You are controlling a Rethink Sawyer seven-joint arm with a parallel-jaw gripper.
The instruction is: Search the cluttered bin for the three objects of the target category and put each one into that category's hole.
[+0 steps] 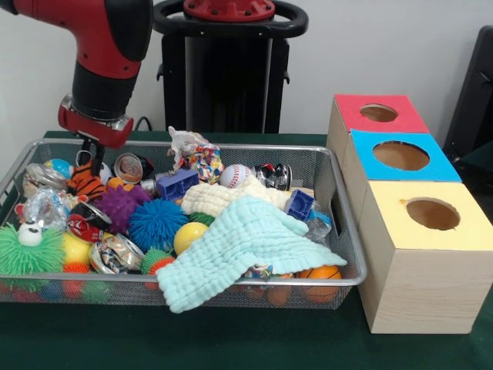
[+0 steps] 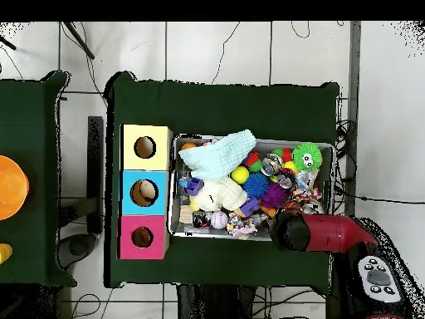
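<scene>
mint-green cloth (image 1: pixel 245 245) is draping over the near rim of the bin (image 1: pixel 339 282) at about 6 o'clock of the front view, hiding part of the heap beneath it; an orange basketball (image 1: pixel 323 273) is peeking out under its right corner. just behind it a yellow ball (image 1: pixel 187 235), a blue spiky ball (image 1: pixel 156 223) and a purple spiky ball (image 1: pixel 122 205) are crowding together, with a crushed can (image 1: pixel 114 254) and a green fuzzy toy (image 1: pixel 29 253) sitting toward 8 o'clock. deeper in, a cream cloth (image 1: pixel 218 197), a blue block (image 1: pixel 178 184), a baseball (image 1: pixel 235 175) and a crumpled, colourful plastic wrapper are lying along the far wall, near 12 o'clock of the bin.

outside the bin at 3 o'clock the three boxes are standing in a row, yellow top nearest, blue next, red farthest. the hole (image 1: pixel 379 112) in the red top is showing only bare wood inside in the overhead view, and the other two holes are looking bare as well, so i am judging that nothing visible has gone in and all three target objects are waiting to be found; the pictures are not telling which category is wanted.

farthest back, at 10 o'clock, the gripper (image 1: pixel 90 165) is hanging on the red arm over the bin's far left corner, its tips dipping down beside a tiger-striped toy (image 1: pixel 85 183). its fingers are closed, but whether they are gripping anything, i cannot tell.
</scene>
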